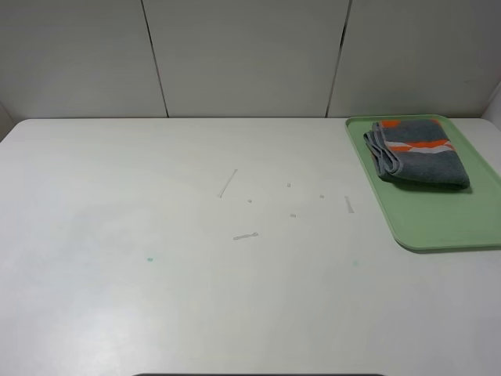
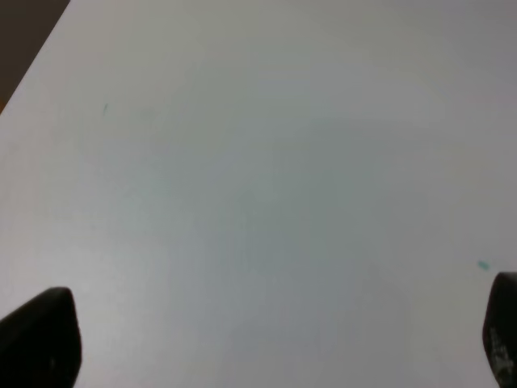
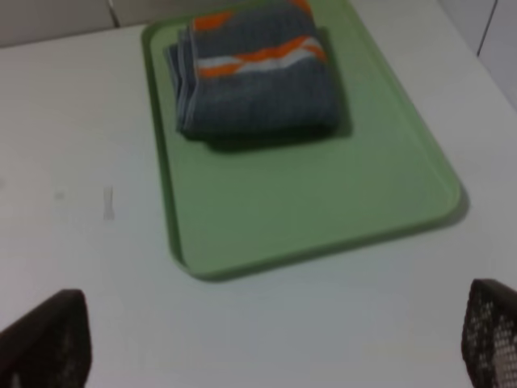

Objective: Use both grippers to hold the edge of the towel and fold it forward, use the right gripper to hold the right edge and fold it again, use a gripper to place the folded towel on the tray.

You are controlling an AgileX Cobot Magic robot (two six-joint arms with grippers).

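Observation:
The grey towel (image 1: 419, 153) with orange and white stripes lies folded on the far part of the light green tray (image 1: 438, 223) at the table's right. It also shows in the right wrist view (image 3: 258, 73), on the tray (image 3: 323, 202). My right gripper (image 3: 266, 343) is open and empty, pulled back from the tray's near edge. My left gripper (image 2: 266, 335) is open and empty above bare white table. Neither arm shows in the exterior high view.
The white table (image 1: 196, 274) has a few small marks and tape scraps (image 1: 245, 236) near its middle. A white panelled wall (image 1: 243, 55) stands behind. The table's edge shows in the left wrist view (image 2: 36, 56).

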